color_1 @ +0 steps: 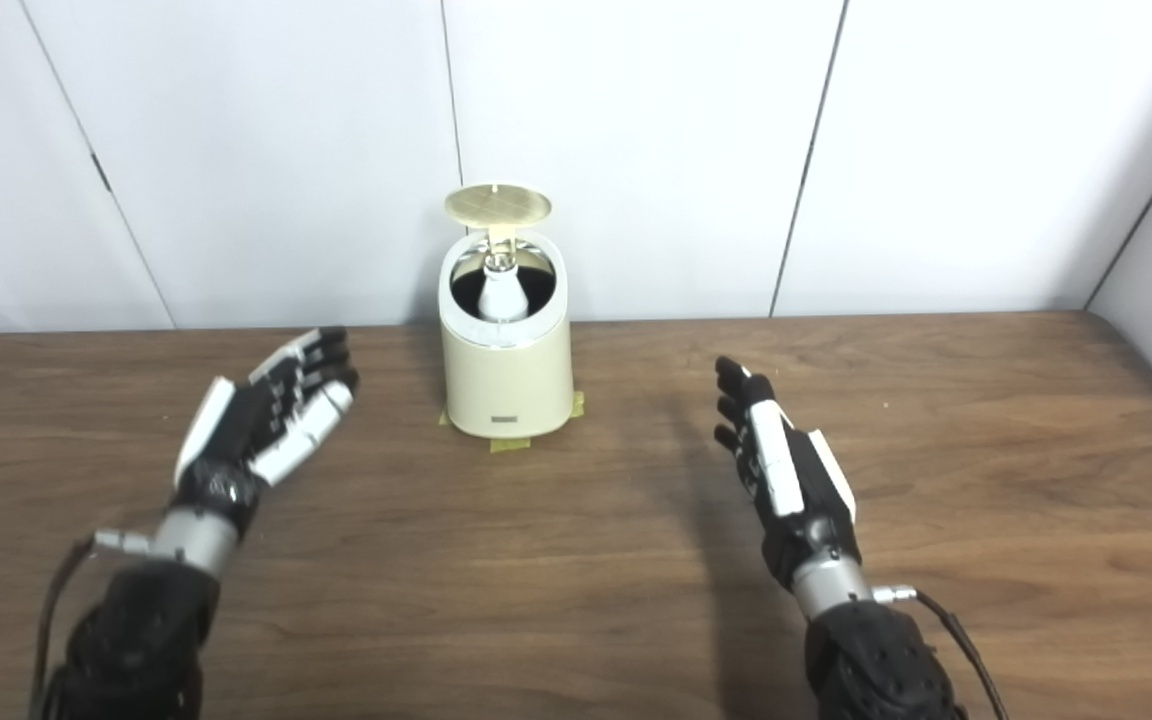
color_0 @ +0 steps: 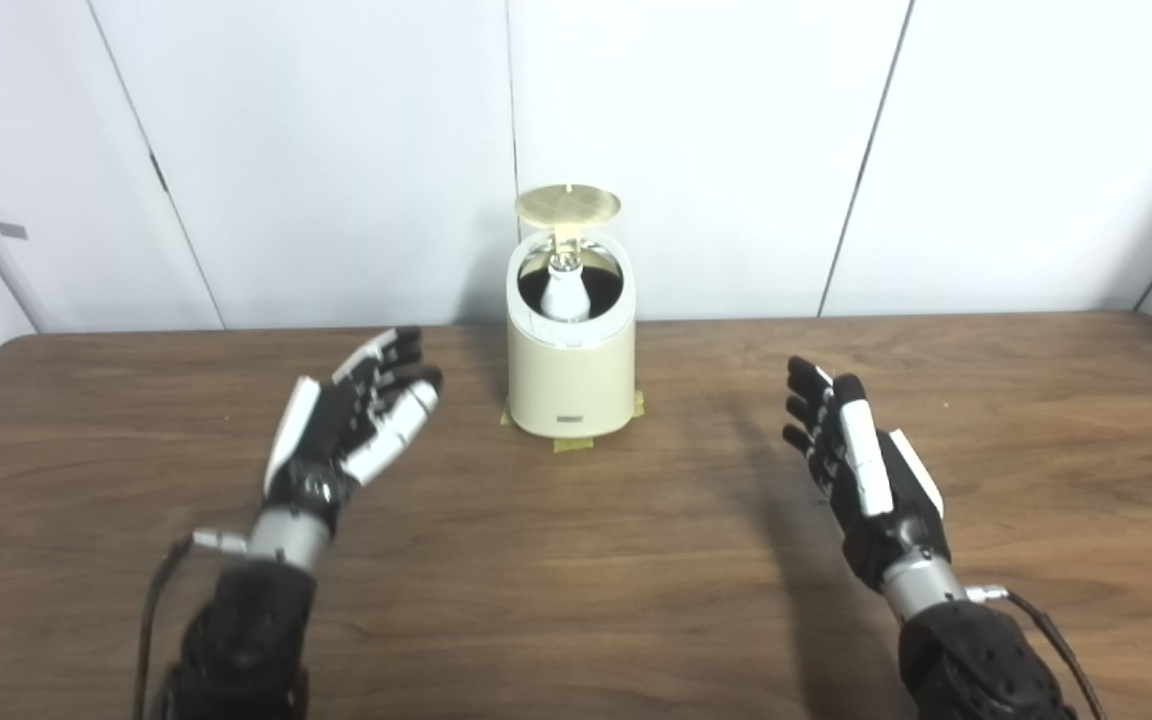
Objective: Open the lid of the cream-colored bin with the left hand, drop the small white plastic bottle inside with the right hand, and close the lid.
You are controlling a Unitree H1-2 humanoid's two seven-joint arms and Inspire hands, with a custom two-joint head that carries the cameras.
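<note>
The cream-colored bin [color_0: 570, 375] stood near the desk's [color_0: 636, 600] far edge, its lid [color_0: 568, 204] flipped upright, and the small white plastic bottle [color_0: 565, 290] sat inside. The left hand [color_0: 361, 420] and right hand [color_0: 861, 460] hovered either side, fingers spread, holding nothing.

The dark wood-grain counter [color_0: 576, 600] carries one thing: a cream-colored bin [color_0: 570, 380] standing upright near the far edge, at the middle, with yellow tape strips [color_0: 573, 444] on the counter at its base
</note>
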